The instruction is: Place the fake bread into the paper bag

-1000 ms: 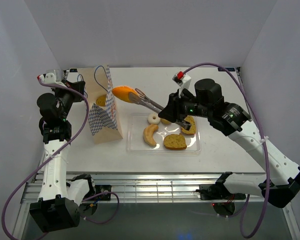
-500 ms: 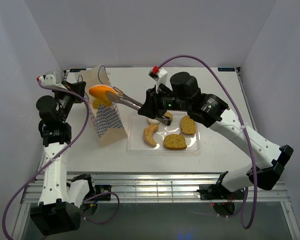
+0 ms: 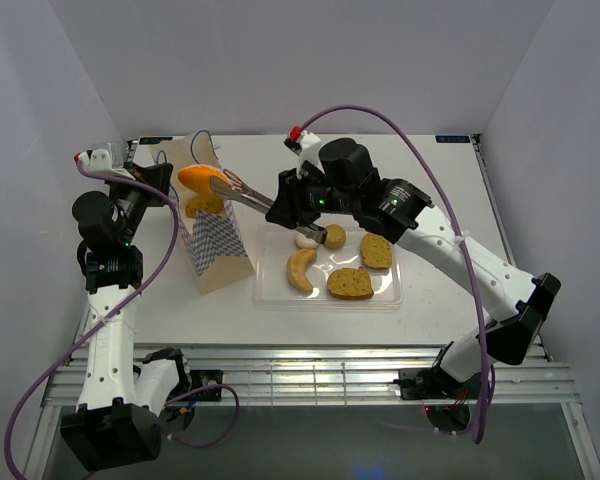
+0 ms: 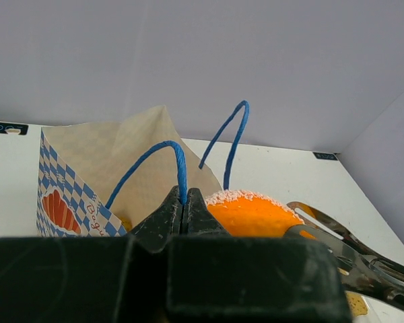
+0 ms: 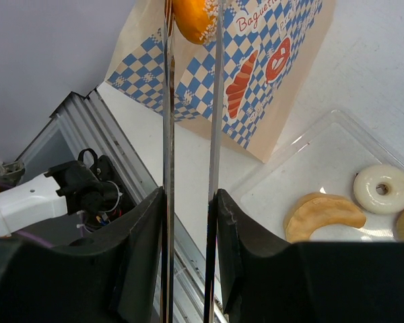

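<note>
The paper bag (image 3: 212, 245) stands at the left of the table, tan with blue-and-white chequered sides. My left gripper (image 4: 184, 202) is shut on one of its blue cord handles (image 4: 178, 165), holding the mouth open. My right gripper (image 5: 190, 202) is shut on a pair of metal tongs (image 5: 167, 134). The tongs (image 3: 245, 195) pinch a glossy orange oval roll (image 3: 198, 180) of fake bread over the bag's open mouth. A golden piece (image 3: 208, 205) shows inside the bag. A pale crescent (image 3: 300, 270), two toast slices (image 3: 350, 284), a white ring (image 3: 307, 240) and a small bun (image 3: 333, 236) lie to the right.
The loose bread pieces lie in a clear flat plastic tray (image 3: 280, 296) just right of the bag. White walls close in the table on the left, back and right. A metal rail runs along the near edge (image 3: 310, 360).
My right arm has swung left, carrying the tongs and the orange roll from beside the bag to over its mouth. The left gripper has kept its hold on the handle.
</note>
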Tool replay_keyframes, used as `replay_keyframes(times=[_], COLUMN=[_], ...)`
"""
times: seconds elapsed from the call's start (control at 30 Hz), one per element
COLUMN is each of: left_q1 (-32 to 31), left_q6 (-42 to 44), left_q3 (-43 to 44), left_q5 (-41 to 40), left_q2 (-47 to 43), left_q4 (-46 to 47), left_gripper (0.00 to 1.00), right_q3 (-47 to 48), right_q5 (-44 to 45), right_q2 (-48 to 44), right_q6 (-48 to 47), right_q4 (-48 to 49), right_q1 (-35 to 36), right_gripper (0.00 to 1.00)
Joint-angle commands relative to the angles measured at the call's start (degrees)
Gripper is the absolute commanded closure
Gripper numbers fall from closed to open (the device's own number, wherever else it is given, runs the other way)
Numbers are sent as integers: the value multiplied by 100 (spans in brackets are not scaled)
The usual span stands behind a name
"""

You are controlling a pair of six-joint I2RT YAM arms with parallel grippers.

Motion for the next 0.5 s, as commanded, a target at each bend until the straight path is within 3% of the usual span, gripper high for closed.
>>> replay_keyframes(times=[0.0, 0.47], left_q1=[19, 28], left_q6=[-48, -65], left_q3=[-15, -15], left_q5=[139, 165], left_q2=[-129, -94], left_q4=[199, 208], left_gripper=[100, 100], right_q3=[447, 1107], right_q5=[42, 174], right_q2=[29, 539], right_q6=[42, 25], right_q4=[367, 16], right_q1=[59, 191], right_gripper=[76, 76])
